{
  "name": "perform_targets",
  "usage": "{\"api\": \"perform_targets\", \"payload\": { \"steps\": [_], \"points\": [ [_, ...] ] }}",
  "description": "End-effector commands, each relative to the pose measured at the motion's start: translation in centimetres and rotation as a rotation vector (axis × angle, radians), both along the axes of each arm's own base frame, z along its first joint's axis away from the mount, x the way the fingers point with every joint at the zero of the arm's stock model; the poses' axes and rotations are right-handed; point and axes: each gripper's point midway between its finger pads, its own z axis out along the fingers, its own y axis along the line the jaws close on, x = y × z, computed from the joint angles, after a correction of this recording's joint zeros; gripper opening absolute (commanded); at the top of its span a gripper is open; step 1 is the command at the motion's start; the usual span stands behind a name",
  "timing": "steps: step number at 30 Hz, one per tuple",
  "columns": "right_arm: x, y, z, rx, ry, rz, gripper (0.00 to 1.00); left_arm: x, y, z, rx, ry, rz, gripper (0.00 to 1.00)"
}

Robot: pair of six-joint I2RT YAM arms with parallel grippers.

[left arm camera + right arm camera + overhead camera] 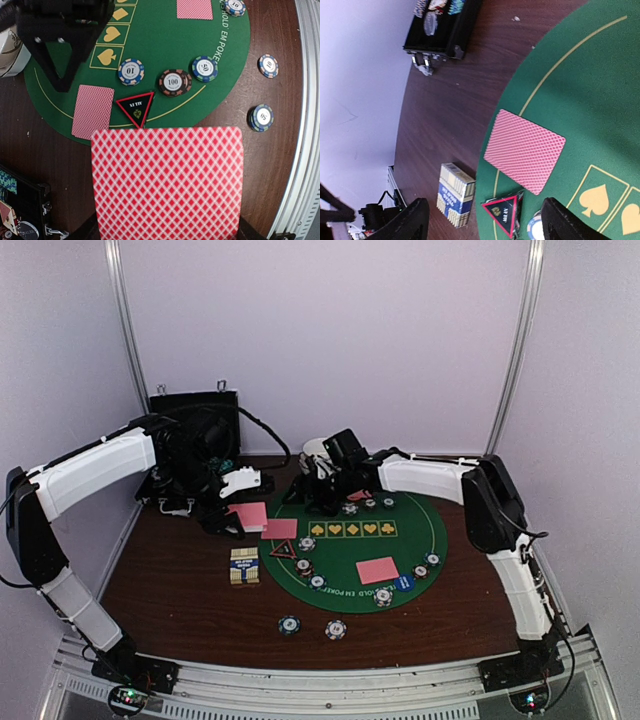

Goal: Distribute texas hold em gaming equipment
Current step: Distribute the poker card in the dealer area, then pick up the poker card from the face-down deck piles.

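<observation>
My left gripper (236, 512) is shut on a thick deck of pink-backed cards (167, 182), held flat above the table just left of the green mat (440, 530); the deck hides its fingers in the left wrist view. A card (93, 111) lies on the mat's edge beside the red-rimmed triangle marker (135, 107). Striped chips marked 10 (131, 71), 100 (175, 82) and 50 (204, 68) lie near it. My right gripper (325, 495) is open and empty above the mat's far left part, with its fingers (415, 220) wide apart over the marker (502, 214) and card (525, 150).
A card box (244, 566) stands on the wood left of the mat. The open black case (195, 430) is at the back left and a white bowl (318, 450) behind the right gripper. Two chips (289, 625) lie off the mat in front. Another card (377, 570) lies on the mat.
</observation>
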Motion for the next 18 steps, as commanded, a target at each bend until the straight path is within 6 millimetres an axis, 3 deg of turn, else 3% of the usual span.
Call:
{"api": "perform_targets", "payload": {
  "steps": [1,9,18],
  "points": [
    [-1.0,-0.3,7.7,0.148,-0.097,0.006,0.81,0.3,-0.1,1.9,-0.038,-0.041,0.006,0.0],
    [-5.8,-0.8,11.8,0.376,-0.049,0.039,0.83,0.7,-0.5,2.2,-0.051,-0.038,0.013,0.0],
    [-10.9,0.9,12.8,0.497,0.02,0.117,0.81,0.9,-0.5,2.1,-0.047,-0.04,0.016,0.0]
  ]
}}
